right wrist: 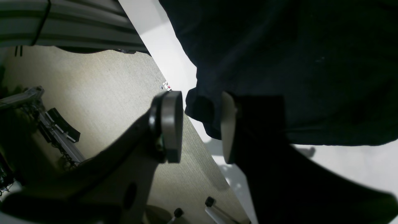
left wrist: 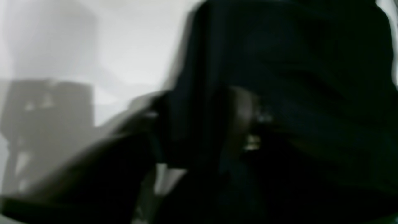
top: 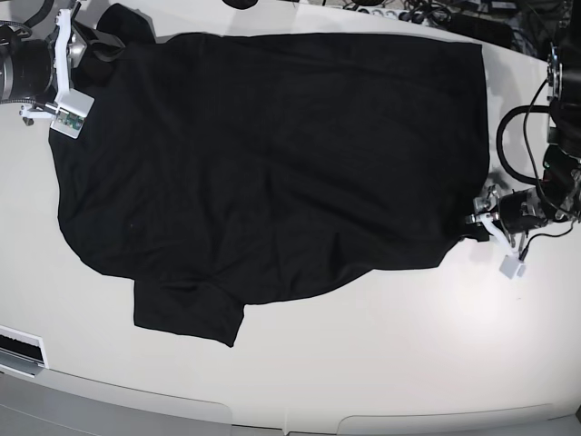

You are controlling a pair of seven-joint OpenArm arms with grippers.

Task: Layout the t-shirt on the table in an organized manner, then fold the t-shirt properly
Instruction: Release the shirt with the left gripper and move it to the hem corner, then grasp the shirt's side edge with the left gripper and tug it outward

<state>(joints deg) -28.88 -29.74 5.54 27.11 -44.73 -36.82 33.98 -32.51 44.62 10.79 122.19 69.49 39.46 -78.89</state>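
Note:
The black t-shirt (top: 272, 154) lies spread over the white table (top: 363, 363), with one sleeve (top: 186, 318) pointing to the front left. My left gripper (top: 478, 218) is at the shirt's right edge. The left wrist view is blurred: dark cloth (left wrist: 279, 62) fills the space between the fingers (left wrist: 245, 124), and how far the jaws stand apart is unclear. My right gripper (right wrist: 200, 127) is at the far left corner (top: 95, 45). Its pads (right wrist: 171, 127) stand apart with nothing between them.
The table edge (right wrist: 174, 71) runs right beside the right gripper, with carpet floor (right wrist: 93, 93) and gear below it. Cables (top: 522, 145) loop by the left arm at the right. A white box (top: 18, 350) sits at the front left edge.

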